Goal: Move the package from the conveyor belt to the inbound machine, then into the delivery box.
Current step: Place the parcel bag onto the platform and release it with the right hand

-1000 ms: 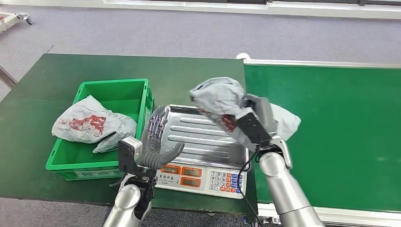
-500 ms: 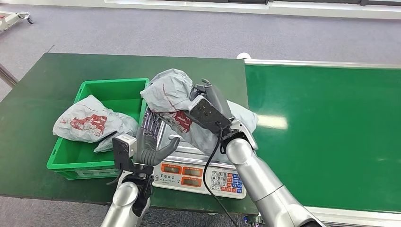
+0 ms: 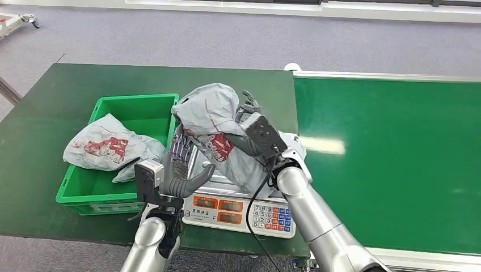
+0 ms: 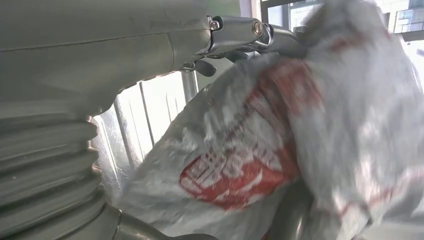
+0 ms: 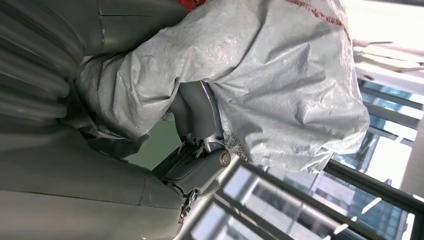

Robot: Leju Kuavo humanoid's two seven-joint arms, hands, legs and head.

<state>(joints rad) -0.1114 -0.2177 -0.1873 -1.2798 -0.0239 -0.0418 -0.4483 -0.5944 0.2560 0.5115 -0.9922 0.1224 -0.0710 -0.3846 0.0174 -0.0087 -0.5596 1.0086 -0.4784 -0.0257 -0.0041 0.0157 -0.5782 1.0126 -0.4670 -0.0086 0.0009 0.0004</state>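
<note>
The package (image 3: pixel 218 133) sits in the middle of the head view, held up over the scale (image 3: pixel 241 195), its long axis running from the upper left, near the bin's corner, down to the lower right toward the right forearm. Its bulging, rounded end points to the upper left; the slacker, crumpled end hangs lower right above the tray. It is a soft grey plastic mailer bag, wrinkled and faintly glossy, with a red printed patch on the side facing the camera and thin red lines across its top.

The right hand (image 3: pixel 252 127) grips the package from the right, dark fingers (image 5: pixel 200 117) pressed into the plastic and partly wrapped by it. The left hand (image 3: pixel 181 167) is raised at lower centre left, palm toward the package, fingers spread and upright with nothing held; whether its fingertips touch the bag I cannot tell.

The scale has a ribbed, shiny metal tray, a pale body, orange displays and a coloured keypad. Left of it stands a green plastic bin (image 3: pixel 102 195) with a second grey bag (image 3: pixel 108 148), also red-printed and crumpled, lying inside against its left wall. Both rest on a dark green table (image 3: pixel 51 102). The smooth, brighter green conveyor belt (image 3: pixel 391 153) fills the right side
</note>
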